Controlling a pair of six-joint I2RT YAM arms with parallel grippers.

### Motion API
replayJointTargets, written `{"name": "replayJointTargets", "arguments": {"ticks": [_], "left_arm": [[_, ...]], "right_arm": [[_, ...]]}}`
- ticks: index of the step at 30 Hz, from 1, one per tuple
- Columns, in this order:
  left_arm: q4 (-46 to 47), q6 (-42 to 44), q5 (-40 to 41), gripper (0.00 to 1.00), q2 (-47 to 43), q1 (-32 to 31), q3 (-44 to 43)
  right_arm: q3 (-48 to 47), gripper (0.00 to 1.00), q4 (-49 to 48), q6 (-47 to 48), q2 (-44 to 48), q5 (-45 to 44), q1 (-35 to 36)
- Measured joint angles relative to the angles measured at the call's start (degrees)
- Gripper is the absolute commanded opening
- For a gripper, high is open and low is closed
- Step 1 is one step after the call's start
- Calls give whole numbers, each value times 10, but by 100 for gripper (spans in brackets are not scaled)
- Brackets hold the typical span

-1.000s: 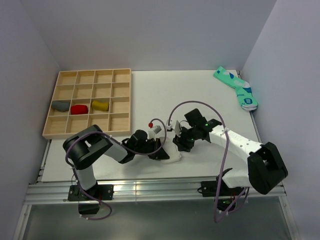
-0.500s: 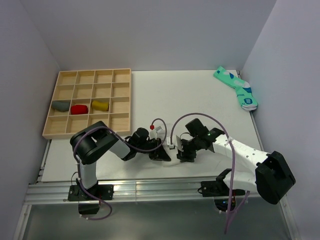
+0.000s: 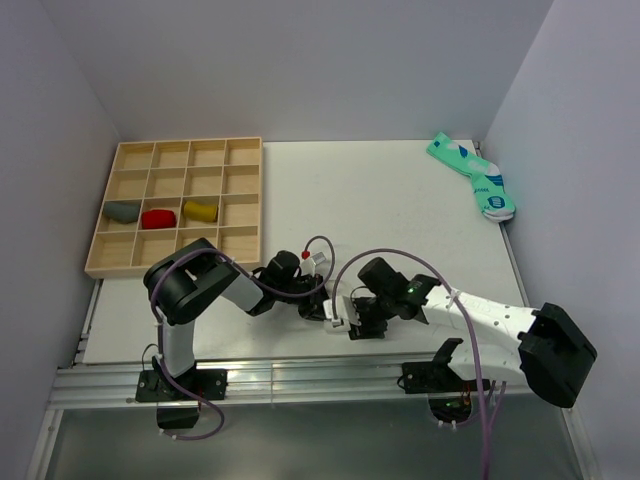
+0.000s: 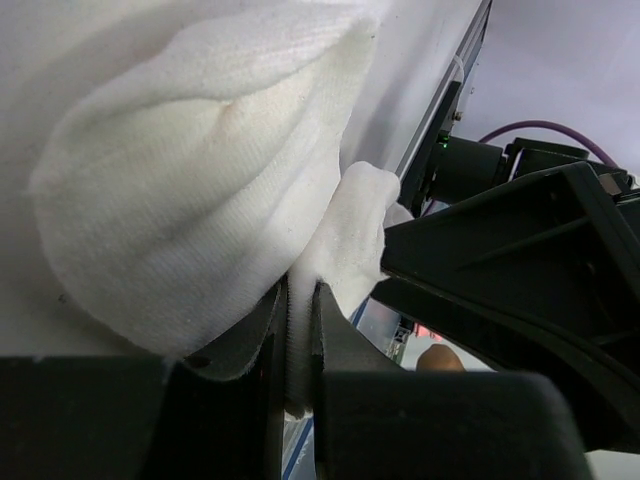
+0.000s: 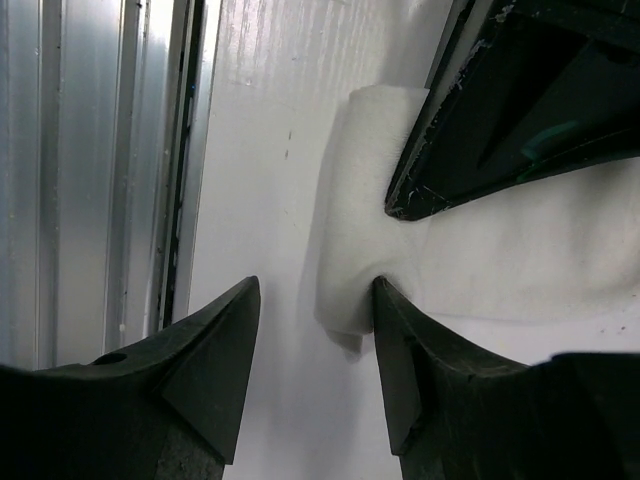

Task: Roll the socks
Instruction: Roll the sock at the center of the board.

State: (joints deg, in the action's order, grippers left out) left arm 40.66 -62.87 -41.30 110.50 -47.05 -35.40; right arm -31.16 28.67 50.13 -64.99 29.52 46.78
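Observation:
The white sock (image 4: 190,170) lies bunched on the table near its front edge, mostly hidden under both grippers in the top view. My left gripper (image 4: 298,345) is shut on a fold of this sock; it also shows in the top view (image 3: 320,306). My right gripper (image 5: 312,300) is open, its jaws straddling the sock's end (image 5: 360,220), with the right fingertip (image 5: 385,305) touching the fabric. In the top view the right gripper (image 3: 352,324) sits right beside the left one. A mustard-yellow sock (image 3: 200,210) lies rolled in a compartment of the wooden tray.
The wooden compartment tray (image 3: 180,145) stands at the back left, with a grey bundle (image 3: 122,211) and a red bundle (image 3: 158,217) beside the yellow one. Teal patterned socks (image 3: 472,176) lie at the back right. The table's metal front rail (image 5: 100,170) runs close to the right gripper.
My right gripper has moved toward the table's front edge. The left gripper has shifted slightly and still holds the sock.

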Motion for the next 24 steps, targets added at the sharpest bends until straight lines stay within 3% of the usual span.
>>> {"name": "replayJointTargets", "arguments": {"ticks": [13, 17, 19, 21, 24], "left_arm": [[2, -12, -8, 0, 3, 3, 0], [4, -14, -10, 0, 3, 3, 2], [7, -15, -12, 1, 3, 3, 4], [8, -15, -13, 5, 3, 3, 5], [8, -15, -3, 15, -9, 4, 15]], "right_arm": [[14, 51, -72, -23, -29, -38, 14], [9, 42, -80, -28, -42, -42, 14], [0, 29, -80, -29, -55, -43, 14], [-11, 22, -76, -34, -67, -44, 14], [-18, 19, -70, -43, -74, -40, 14]]}}
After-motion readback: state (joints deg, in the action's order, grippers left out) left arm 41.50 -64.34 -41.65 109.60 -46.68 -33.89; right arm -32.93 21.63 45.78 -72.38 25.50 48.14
